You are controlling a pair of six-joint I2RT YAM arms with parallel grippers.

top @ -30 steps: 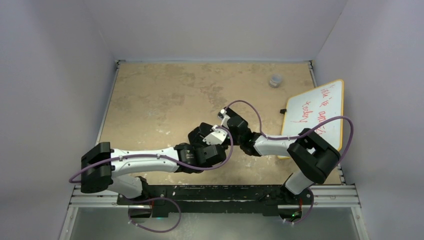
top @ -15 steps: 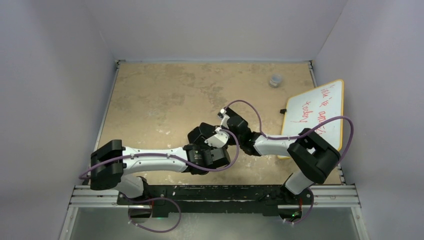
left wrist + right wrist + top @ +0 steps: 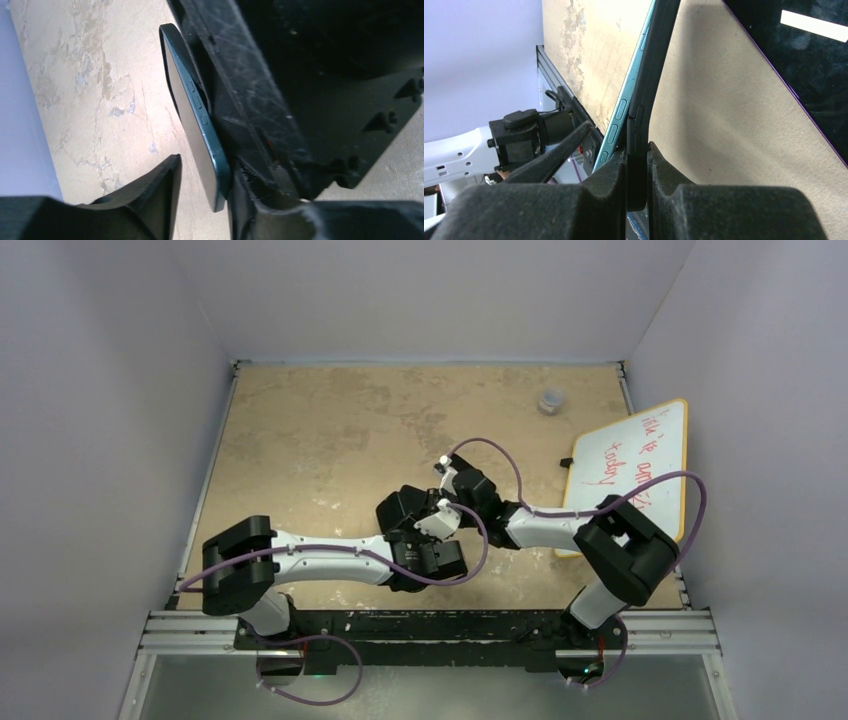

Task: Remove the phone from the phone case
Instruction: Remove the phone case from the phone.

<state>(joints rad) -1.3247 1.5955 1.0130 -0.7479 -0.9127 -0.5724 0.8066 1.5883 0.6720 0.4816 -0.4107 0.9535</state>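
The phone (image 3: 197, 135) is teal-edged with side buttons; it stands on edge, partly peeled away from the black case (image 3: 240, 90). My left gripper (image 3: 202, 172) is open around the phone's lower corner; the phone rests against one finger and a gap shows at the other finger (image 3: 150, 200). My right gripper (image 3: 636, 160) is shut on the case's edge (image 3: 651, 60), with the phone (image 3: 621, 115) splayed off beside it. In the top view both grippers (image 3: 432, 522) meet at the table's middle front and hide the phone and case.
A whiteboard (image 3: 635, 465) with red writing lies at the right edge of the tan table (image 3: 320, 430). A small grey cup (image 3: 550, 400) stands at the back right. Walls enclose the table on three sides.
My left elbow and wrist have shifted a little rightward, while the left gripper has stayed nearly in place beside the right gripper. The right arm has barely moved.
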